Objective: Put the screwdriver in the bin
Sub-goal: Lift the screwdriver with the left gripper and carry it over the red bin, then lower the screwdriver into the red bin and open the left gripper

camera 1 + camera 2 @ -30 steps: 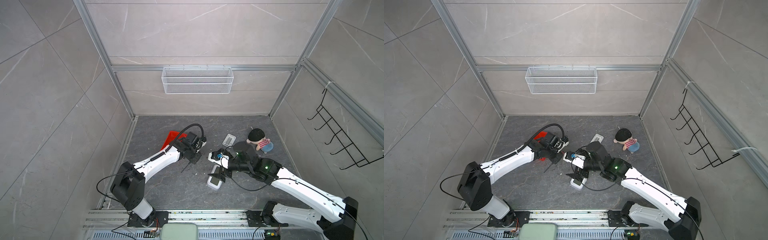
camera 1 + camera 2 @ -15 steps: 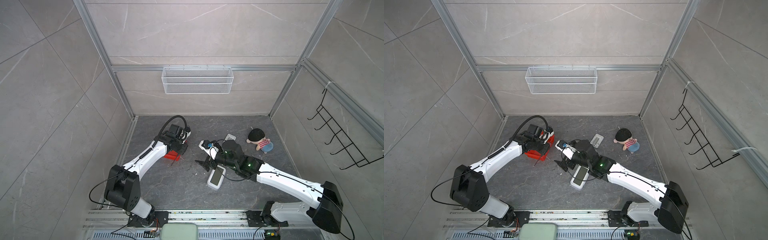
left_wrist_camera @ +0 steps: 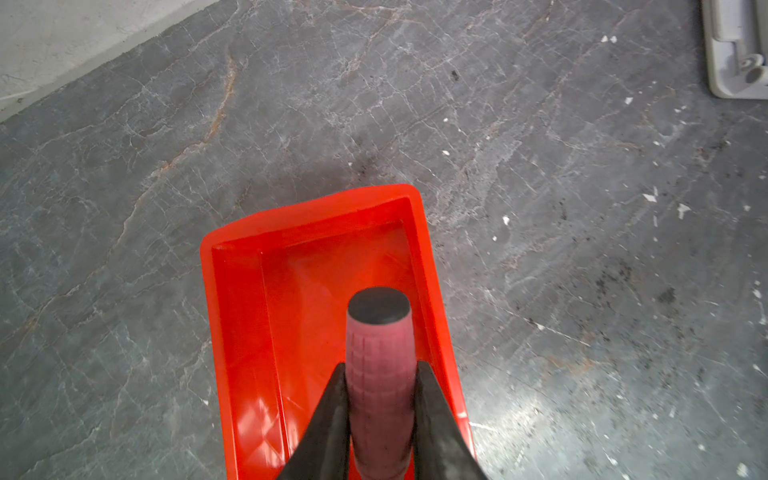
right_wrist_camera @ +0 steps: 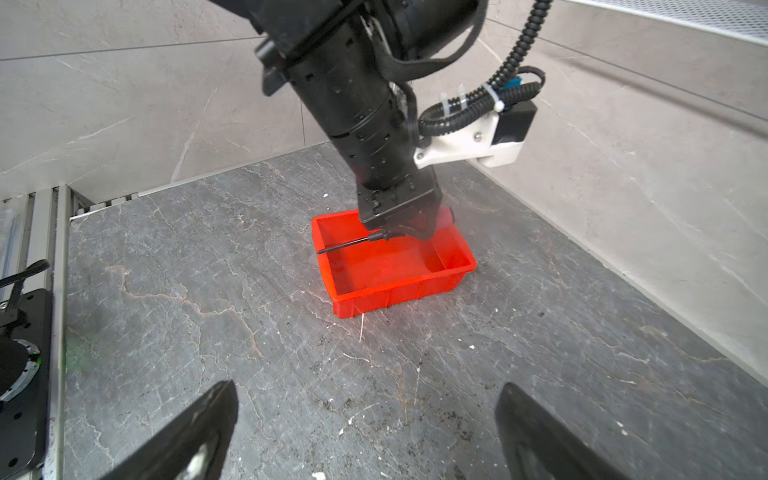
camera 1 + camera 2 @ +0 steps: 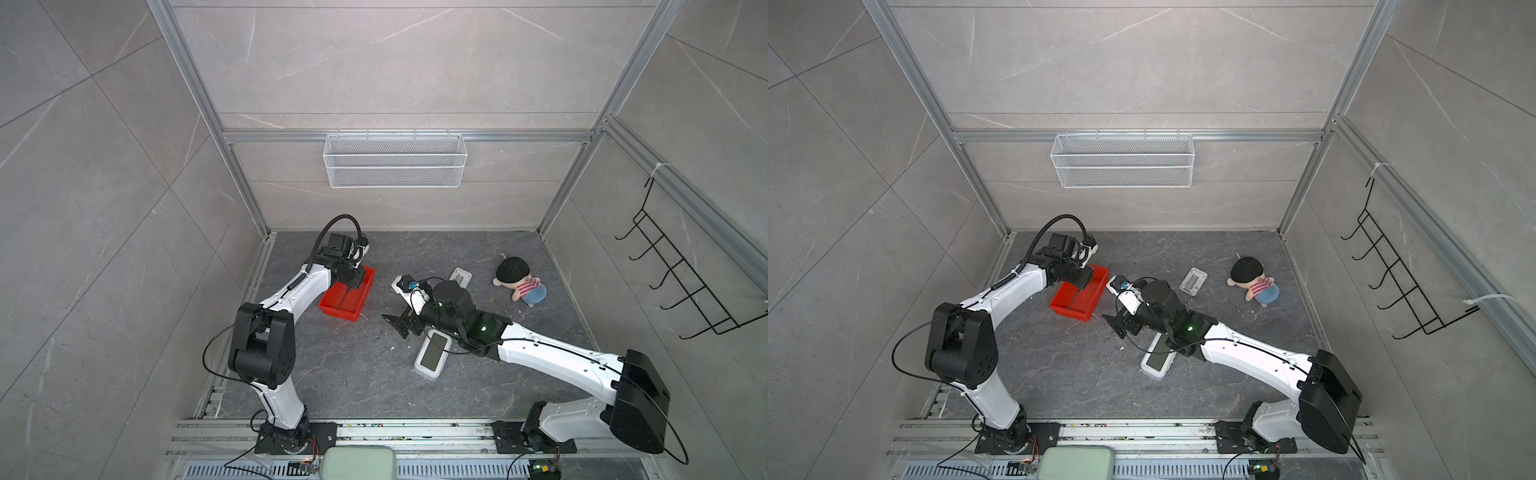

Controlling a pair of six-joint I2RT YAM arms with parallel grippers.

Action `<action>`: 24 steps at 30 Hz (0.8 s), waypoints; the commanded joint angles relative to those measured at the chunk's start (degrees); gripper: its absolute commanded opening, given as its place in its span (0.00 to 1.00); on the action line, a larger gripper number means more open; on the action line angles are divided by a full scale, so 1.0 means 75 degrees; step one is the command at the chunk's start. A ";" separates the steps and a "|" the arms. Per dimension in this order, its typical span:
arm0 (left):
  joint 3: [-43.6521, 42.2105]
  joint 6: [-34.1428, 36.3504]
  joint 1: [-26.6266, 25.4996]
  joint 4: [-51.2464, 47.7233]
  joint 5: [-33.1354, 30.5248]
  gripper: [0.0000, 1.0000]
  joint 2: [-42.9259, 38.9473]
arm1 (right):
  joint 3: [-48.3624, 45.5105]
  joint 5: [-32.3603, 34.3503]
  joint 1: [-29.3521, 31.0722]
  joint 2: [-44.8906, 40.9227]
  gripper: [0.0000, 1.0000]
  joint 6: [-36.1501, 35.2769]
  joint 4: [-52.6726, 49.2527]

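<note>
Gripping the screwdriver (image 3: 379,332) by its pink handle, the left gripper (image 3: 381,370) has both black fingers pressed flat against it, with the dark butt end poking out ahead. It hangs over the bin (image 3: 316,208). From the right wrist, the left gripper (image 4: 399,224) sits low over the far end of the bin (image 4: 395,293), and the screwdriver's thin black shaft (image 4: 345,246) sticks out sideways, roughly level, with its tip near one end wall. Cannot tell whether the tool touches the bin floor. A second ago this gripper was at mid-floor, right of the bin, with the tool hanging below; half a second ago it was over the bin. Now, in both top views, the left gripper (image 5: 353,284) (image 5: 1081,282) is drawn back over the bin's rear part, and most of the bin (image 5: 338,314) (image 5: 1069,314) is uncovered. The right gripper (image 4: 365,415) is spread wide, holding nothing, and faces the bin. A second ago it was folded in beside the white screened device (image 5: 432,355); it now reaches further left (image 5: 399,326). Device, plush doll (image 5: 519,282) and small grey tray (image 5: 460,277) lie where they did.
</note>
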 commanded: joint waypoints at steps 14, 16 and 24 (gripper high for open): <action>0.0984 0.0085 0.0248 0.0487 0.0532 0.00 0.1292 | 0.0380 -0.0123 0.0243 0.0573 0.99 0.0205 0.0307; 0.0970 0.0050 0.0261 0.0499 0.0552 0.00 0.1369 | 0.0367 -0.0115 0.0254 0.0573 0.99 0.0205 0.0313; 0.0815 0.0020 0.0295 0.0490 0.0685 0.00 0.1738 | 0.0356 -0.0110 0.0245 0.0602 0.99 0.0175 0.0301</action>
